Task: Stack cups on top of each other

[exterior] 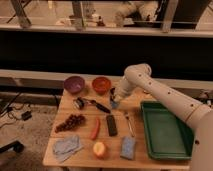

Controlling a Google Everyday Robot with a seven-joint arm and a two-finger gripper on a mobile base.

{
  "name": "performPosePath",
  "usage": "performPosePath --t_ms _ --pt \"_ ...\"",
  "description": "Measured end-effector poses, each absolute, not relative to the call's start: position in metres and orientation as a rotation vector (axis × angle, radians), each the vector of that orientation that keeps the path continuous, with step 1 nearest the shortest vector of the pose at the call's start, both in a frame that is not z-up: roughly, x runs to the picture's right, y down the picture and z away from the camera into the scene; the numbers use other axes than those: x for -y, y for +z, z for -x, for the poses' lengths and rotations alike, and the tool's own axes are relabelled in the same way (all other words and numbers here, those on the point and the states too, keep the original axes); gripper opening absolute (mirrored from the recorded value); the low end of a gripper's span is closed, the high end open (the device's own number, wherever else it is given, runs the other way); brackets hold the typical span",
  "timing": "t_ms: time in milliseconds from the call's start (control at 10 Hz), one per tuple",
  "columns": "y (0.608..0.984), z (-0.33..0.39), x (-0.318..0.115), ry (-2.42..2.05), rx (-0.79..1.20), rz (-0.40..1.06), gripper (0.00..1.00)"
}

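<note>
The pale blue plastic cup (114,105) stands on the wooden table (145,162), right of centre near the back. My gripper (113,99) points down right at it, touching or just above its top. The arm reaches in from the right. The shiny dark-silver metal cup (79,103) lies on its side to the left, next to a black-handled utensil (100,106). The two cups are apart.
A purple bowl (74,84) and an orange bowl (101,85) stand at the back. A green tray (167,131) fills the right side. Grapes (71,122), a red pepper (95,129), a black bar (111,125), a fork (129,123), a peach (99,149), a blue sponge (128,147) and a cloth (66,146) lie in front.
</note>
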State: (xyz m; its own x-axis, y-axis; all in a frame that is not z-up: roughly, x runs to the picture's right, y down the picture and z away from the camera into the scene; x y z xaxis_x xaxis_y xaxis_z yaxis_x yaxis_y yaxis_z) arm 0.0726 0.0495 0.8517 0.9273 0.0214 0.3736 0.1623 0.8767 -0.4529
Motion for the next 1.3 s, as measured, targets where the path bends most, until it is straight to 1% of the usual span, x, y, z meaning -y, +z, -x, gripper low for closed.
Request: performPosePath --t_ms 100,200,300,500,600,700,1300 --pt "0.8518 -0.0728 -0.0496 -0.075 0.380 0.499 0.33" --pt "0.8518 -0.0729 -0.0496 -0.075 0.380 0.500 0.45" --pt "0.8519 -0.0730 -0.0496 -0.075 0.380 0.500 0.53" --pt "0.8519 -0.0730 -0.0496 -0.075 0.380 0.500 0.73" --pt "0.8519 -0.0730 -0.0496 -0.075 0.380 0.499 0.79" --pt "0.8519 -0.0731 -0.0495 -0.075 0.380 0.499 0.80" --pt "0.8519 -0.0730 -0.0495 -0.075 0.380 0.499 0.80"
